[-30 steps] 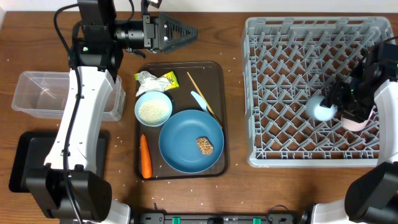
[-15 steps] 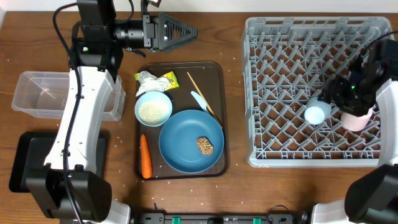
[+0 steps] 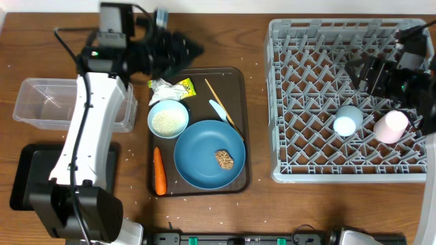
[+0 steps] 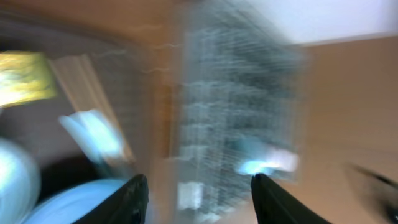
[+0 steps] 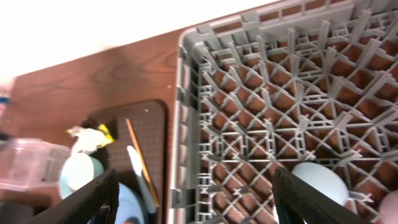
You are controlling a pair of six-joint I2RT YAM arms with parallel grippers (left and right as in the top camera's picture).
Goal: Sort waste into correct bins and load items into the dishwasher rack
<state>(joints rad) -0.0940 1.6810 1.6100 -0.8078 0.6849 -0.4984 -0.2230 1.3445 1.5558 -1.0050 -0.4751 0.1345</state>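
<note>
Light blue cup (image 3: 347, 120) and pale pink cup (image 3: 391, 126) sit side by side in the rack (image 3: 340, 175), near right. Left gripper (image 4: 202, 199) and right gripper (image 5: 196, 199): fingers apart (left view blurred). Wrapper (image 3: 170, 87) lies on the brown tray (image 3: 235, 82) near the left gripper.

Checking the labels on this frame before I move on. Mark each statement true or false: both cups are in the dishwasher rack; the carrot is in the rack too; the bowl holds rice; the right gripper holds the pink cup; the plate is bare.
1. The light blue cup and the pale pink cup are in the dishwasher rack. True.
2. The carrot is in the rack too. False: it lies on the brown serving tray, next to the dark-blue plate.
3. The light blue bowl holds white rice. True.
4. The right gripper holds the pink cup. False: it is open and empty above the rack.
5. The plate is bare. False: a small brown food lump sits on it.
</note>
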